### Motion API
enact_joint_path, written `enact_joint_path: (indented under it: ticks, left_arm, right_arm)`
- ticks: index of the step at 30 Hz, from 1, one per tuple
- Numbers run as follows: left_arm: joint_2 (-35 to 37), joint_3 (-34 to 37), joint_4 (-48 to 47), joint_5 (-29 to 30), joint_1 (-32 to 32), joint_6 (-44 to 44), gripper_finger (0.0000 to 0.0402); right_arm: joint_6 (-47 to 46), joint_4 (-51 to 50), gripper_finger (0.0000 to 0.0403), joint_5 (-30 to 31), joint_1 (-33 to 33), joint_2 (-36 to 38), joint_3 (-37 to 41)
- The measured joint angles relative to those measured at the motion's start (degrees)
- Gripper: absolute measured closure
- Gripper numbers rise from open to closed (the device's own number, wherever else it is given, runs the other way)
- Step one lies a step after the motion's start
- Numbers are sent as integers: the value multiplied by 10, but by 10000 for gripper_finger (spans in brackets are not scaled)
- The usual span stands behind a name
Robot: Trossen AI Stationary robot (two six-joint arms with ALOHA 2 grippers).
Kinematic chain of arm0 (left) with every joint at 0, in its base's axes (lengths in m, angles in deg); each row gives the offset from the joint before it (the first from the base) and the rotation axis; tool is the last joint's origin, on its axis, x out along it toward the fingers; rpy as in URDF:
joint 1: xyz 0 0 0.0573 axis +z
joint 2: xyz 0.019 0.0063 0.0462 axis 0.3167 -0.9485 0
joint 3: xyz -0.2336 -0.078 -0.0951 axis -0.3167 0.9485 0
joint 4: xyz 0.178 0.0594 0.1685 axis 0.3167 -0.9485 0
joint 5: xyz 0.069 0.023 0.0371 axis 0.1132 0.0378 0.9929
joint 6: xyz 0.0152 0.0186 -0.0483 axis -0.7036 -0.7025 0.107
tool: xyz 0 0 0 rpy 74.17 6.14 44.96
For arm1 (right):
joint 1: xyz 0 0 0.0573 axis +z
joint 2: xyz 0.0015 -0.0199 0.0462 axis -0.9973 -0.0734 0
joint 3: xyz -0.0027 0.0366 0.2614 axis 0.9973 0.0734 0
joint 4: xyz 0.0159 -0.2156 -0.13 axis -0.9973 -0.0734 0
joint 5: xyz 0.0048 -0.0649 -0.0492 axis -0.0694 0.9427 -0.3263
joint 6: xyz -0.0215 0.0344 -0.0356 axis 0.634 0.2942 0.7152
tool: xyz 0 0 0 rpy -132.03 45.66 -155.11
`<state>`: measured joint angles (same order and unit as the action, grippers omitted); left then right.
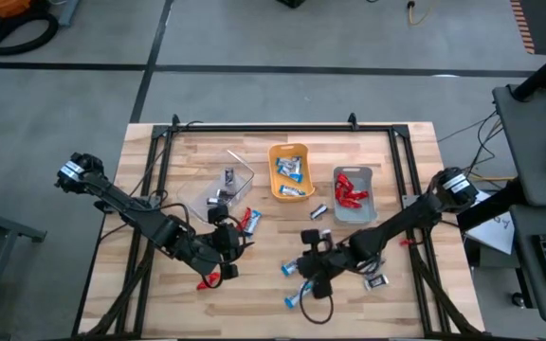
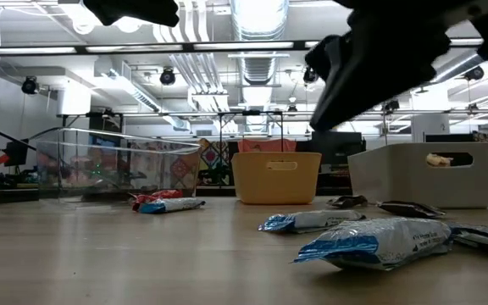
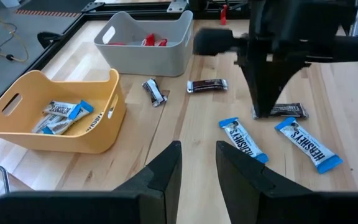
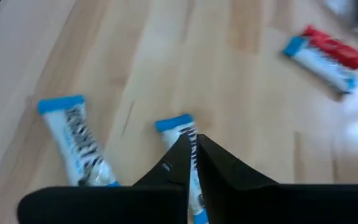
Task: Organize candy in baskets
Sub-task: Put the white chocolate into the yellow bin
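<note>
Three baskets stand at the table's far middle: a clear one [image 1: 221, 185] with dark candy, an orange one [image 1: 290, 170] with blue-and-white candy, and a grey one [image 1: 354, 194] with red candy. Two blue-and-white candy bars [image 3: 244, 140] [image 3: 306, 146] lie flat on the wood near the front. My right gripper [image 4: 191, 142] hangs shut above one of them [image 4: 178, 126], clear of it, with nothing between its fingers. My left gripper [image 3: 197, 149] hovers left of centre, slightly open and holding nothing.
Loose dark candy [image 3: 207, 85] [image 3: 155, 91] [image 3: 288, 111] lies near the grey and orange baskets. A red and a blue-and-white bar [image 1: 249, 220] lie beside the clear basket. Single red bars [image 1: 209, 281] [image 1: 408, 242] lie farther out. A black frame [image 1: 263, 128] edges the table.
</note>
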<state>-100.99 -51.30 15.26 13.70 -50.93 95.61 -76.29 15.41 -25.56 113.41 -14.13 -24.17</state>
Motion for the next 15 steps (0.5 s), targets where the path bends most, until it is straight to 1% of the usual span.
enact_joint_path:
  ticks: [3, 11, 15]
  left_arm:
    - [0, 0, -1, 0, 0, 0, 318]
    - [0, 3, 1, 0, 0, 0, 318]
    - [0, 4, 1, 0, 0, 0, 318]
  right_arm:
    - [3, 1, 357, -25, -6, -13, 1]
    - [23, 29, 252, -27, -18, -54, 8]
    - [31, 60, 216, -33, -25, -62, 28]
